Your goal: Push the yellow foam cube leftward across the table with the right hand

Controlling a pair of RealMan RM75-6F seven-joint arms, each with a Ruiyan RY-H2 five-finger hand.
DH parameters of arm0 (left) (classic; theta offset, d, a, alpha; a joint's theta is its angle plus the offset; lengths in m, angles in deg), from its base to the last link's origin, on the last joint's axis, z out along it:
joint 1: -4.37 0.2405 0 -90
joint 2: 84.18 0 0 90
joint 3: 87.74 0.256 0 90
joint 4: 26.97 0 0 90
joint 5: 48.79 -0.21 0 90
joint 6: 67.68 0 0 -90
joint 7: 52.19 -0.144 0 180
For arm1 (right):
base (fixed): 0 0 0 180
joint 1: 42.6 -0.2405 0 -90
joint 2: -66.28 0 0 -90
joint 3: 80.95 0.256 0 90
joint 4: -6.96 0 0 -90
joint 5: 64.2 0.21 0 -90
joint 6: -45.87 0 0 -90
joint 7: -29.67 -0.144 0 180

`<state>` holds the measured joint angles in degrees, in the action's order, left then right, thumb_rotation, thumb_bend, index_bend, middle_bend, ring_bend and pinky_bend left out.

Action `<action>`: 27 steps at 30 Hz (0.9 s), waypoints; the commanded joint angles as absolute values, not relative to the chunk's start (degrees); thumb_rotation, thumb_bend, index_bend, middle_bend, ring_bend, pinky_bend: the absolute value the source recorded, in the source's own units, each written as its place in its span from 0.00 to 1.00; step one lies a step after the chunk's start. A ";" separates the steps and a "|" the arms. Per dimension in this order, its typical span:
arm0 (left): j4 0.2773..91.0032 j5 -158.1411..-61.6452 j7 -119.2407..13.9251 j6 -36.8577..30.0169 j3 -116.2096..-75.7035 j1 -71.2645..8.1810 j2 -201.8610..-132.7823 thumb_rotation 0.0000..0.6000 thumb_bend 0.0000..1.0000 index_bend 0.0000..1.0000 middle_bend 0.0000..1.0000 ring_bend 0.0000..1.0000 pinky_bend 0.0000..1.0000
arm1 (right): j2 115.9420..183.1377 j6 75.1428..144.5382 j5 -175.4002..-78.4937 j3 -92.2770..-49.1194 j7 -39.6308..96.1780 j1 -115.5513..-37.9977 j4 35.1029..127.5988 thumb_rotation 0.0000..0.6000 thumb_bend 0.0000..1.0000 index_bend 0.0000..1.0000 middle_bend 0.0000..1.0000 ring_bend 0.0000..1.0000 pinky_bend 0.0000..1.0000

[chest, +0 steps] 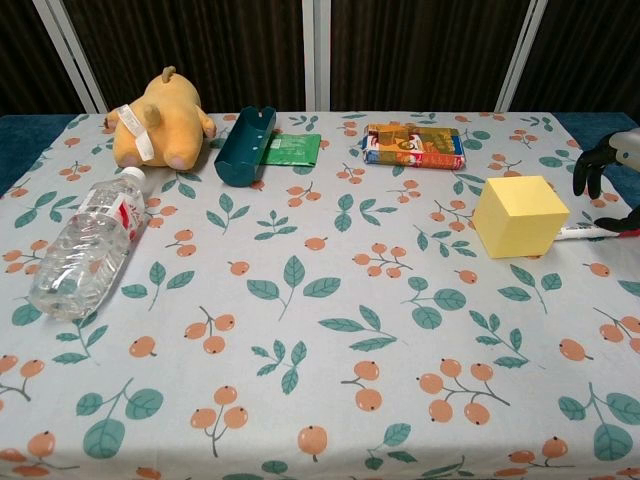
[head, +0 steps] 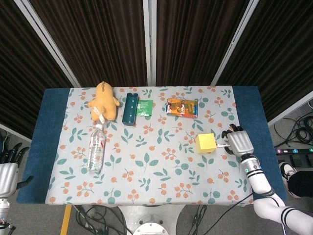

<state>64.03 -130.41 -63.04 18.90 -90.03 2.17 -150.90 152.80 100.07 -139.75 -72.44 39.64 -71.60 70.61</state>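
Observation:
The yellow foam cube (head: 206, 143) (chest: 520, 215) sits on the floral tablecloth at the table's right side. My right hand (head: 238, 142) (chest: 608, 175) hovers just right of the cube, fingers spread, a small gap from it, holding nothing. It lies over the red-capped marker (chest: 590, 231) that rests right of the cube. My left hand (head: 8, 171) stays off the table's left front corner, fingers apart and empty.
Left of the cube lie a water bottle (head: 96, 147), a yellow plush toy (head: 102, 101), a dark teal case (head: 129, 108), a green packet (head: 144, 107) and an orange snack box (head: 182, 107). Blue cloth (head: 254, 122) borders the tablecloth's sides.

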 commanded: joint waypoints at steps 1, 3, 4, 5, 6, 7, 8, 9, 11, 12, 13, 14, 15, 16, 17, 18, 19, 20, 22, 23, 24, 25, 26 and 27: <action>64.06 -130.33 -62.91 18.59 -90.04 2.05 -150.93 1.00 0.09 0.23 0.20 0.20 0.19 | 155.09 98.81 -139.11 -73.08 38.70 -72.29 67.18 1.00 0.18 0.44 0.44 0.14 0.24; 64.10 -130.16 -62.94 18.44 -90.10 2.02 -150.99 1.00 0.09 0.23 0.20 0.20 0.19 | 155.78 98.40 -139.08 -73.35 38.15 -72.43 65.83 1.00 0.18 0.44 0.44 0.14 0.24; 64.15 -130.04 -62.95 18.41 -90.16 2.02 -150.96 1.00 0.09 0.23 0.20 0.20 0.19 | 156.20 98.30 -139.24 -73.58 37.82 -72.49 64.92 1.00 0.18 0.44 0.44 0.14 0.24; 64.14 -129.92 -62.94 18.32 -90.16 2.04 -151.01 1.00 0.09 0.23 0.20 0.20 0.19 | 156.50 98.17 -139.39 -73.79 37.61 -72.55 64.21 1.00 0.18 0.44 0.44 0.14 0.24; 64.09 -129.86 -62.86 18.27 -90.11 2.09 -151.06 1.00 0.09 0.23 0.20 0.20 0.19 | 156.80 98.01 -139.52 -73.99 37.37 -72.61 63.50 1.00 0.18 0.44 0.44 0.14 0.24; 64.07 -129.82 -62.78 18.20 -90.09 2.10 -151.08 1.00 0.09 0.23 0.20 0.20 0.19 | 157.22 97.73 -139.58 -74.18 36.99 -72.69 62.54 1.00 0.18 0.44 0.45 0.14 0.24; 64.06 -129.78 -62.76 18.07 -90.09 2.06 -151.12 1.00 0.09 0.23 0.20 0.20 0.19 | 157.54 97.51 -139.63 -74.30 36.65 -72.77 61.84 1.00 0.18 0.45 0.45 0.14 0.24; 64.04 -129.74 -62.77 17.96 -90.10 2.02 -151.15 1.00 0.09 0.23 0.20 0.20 0.19 | 157.86 97.28 -139.70 -74.39 36.29 -72.88 61.17 1.00 0.18 0.45 0.45 0.14 0.24; 64.13 -129.73 -62.83 17.85 -90.12 1.97 -151.08 1.00 0.09 0.23 0.20 0.20 0.19 | 158.60 96.89 -139.92 -74.62 35.46 -73.11 59.68 1.00 0.18 0.45 0.45 0.14 0.25; 64.16 -129.71 -62.86 17.78 -90.15 1.91 -151.10 1.00 0.09 0.23 0.20 0.20 0.19 | 158.91 96.77 -140.02 -74.71 35.15 -73.20 59.08 1.00 0.19 0.46 0.45 0.14 0.25; 64.24 -129.67 -62.89 17.74 -90.18 1.89 -151.08 1.00 0.09 0.23 0.20 0.20 0.19 | 159.29 96.59 -140.14 -74.81 34.74 -73.31 58.36 1.00 0.19 0.46 0.45 0.14 0.25; 64.28 -129.62 -62.89 17.69 -90.20 1.87 -151.07 1.00 0.09 0.23 0.20 0.20 0.19 | 159.55 96.52 -140.23 -74.87 34.46 -73.37 57.85 1.00 0.20 0.46 0.46 0.15 0.25; 64.30 -129.58 -62.86 17.67 -90.21 1.88 -151.07 1.00 0.09 0.23 0.20 0.20 0.19 | 159.82 96.56 -140.31 -74.89 34.17 -73.43 57.33 1.00 0.21 0.47 0.46 0.15 0.25; 64.31 -129.53 -62.76 17.69 -90.19 1.95 -151.03 1.00 0.09 0.23 0.20 0.20 0.19 | 160.10 96.53 -140.39 -74.89 33.66 -73.50 56.70 1.00 0.22 0.47 0.46 0.16 0.25; 64.30 -129.52 -62.69 17.69 -90.17 1.98 -151.02 1.00 0.09 0.23 0.20 0.20 0.19 | 160.23 96.47 -140.41 -74.87 33.26 -73.54 56.31 1.00 0.23 0.48 0.47 0.16 0.26; 64.29 -129.53 -62.68 17.71 -90.16 2.01 -151.02 1.00 0.09 0.23 0.20 0.20 0.19 | 160.30 96.39 -140.43 -74.84 32.86 -73.61 55.90 1.00 0.25 0.48 0.47 0.17 0.26; 64.28 -129.55 -62.66 17.73 -90.15 2.03 -151.01 1.00 0.09 0.23 0.20 0.20 0.19 | 160.30 96.32 -140.46 -74.83 32.67 -73.67 55.69 1.00 0.26 0.49 0.47 0.17 0.26; 64.28 -129.56 -62.63 17.74 -90.12 2.06 -150.99 1.00 0.09 0.23 0.20 0.20 0.19 | 160.25 96.22 -140.49 -74.87 32.57 -73.72 55.50 1.00 0.27 0.49 0.47 0.17 0.26; 64.29 -129.54 -62.56 17.78 -90.09 2.13 -150.97 1.00 0.09 0.23 0.20 0.20 0.19 | 160.14 95.91 -140.56 -75.04 32.53 -73.80 55.21 1.00 0.27 0.49 0.47 0.17 0.26; 64.32 -129.47 -62.59 17.72 -90.13 2.11 -150.97 1.00 0.09 0.23 0.20 0.20 0.19 | 160.11 95.75 -140.58 -75.11 32.54 -73.84 55.11 1.00 0.27 0.49 0.47 0.17 0.26; 64.37 -129.38 -62.64 17.67 -90.19 2.08 -150.98 1.00 0.09 0.23 0.20 0.20 0.19 | 160.12 95.61 -140.58 -75.15 32.55 -73.89 55.03 1.00 0.27 0.49 0.47 0.17 0.26; 64.41 -129.24 -62.69 17.64 -90.26 2.07 -151.02 1.00 0.09 0.23 0.20 0.20 0.19 | 160.16 95.48 -140.56 -75.19 32.55 -73.92 54.89 1.00 0.27 0.49 0.47 0.17 0.26; 64.42 -129.19 -62.69 17.63 -90.29 2.06 -151.04 1.00 0.09 0.23 0.20 0.20 0.19 | 160.21 95.40 -140.53 -75.17 32.51 -73.96 54.83 1.00 0.27 0.49 0.47 0.17 0.26; 64.41 -129.18 -62.69 17.65 -90.28 2.09 -151.05 1.00 0.09 0.23 0.20 0.20 0.19 | 160.25 95.36 -140.46 -75.13 32.41 -73.98 54.79 1.00 0.28 0.50 0.48 0.17 0.26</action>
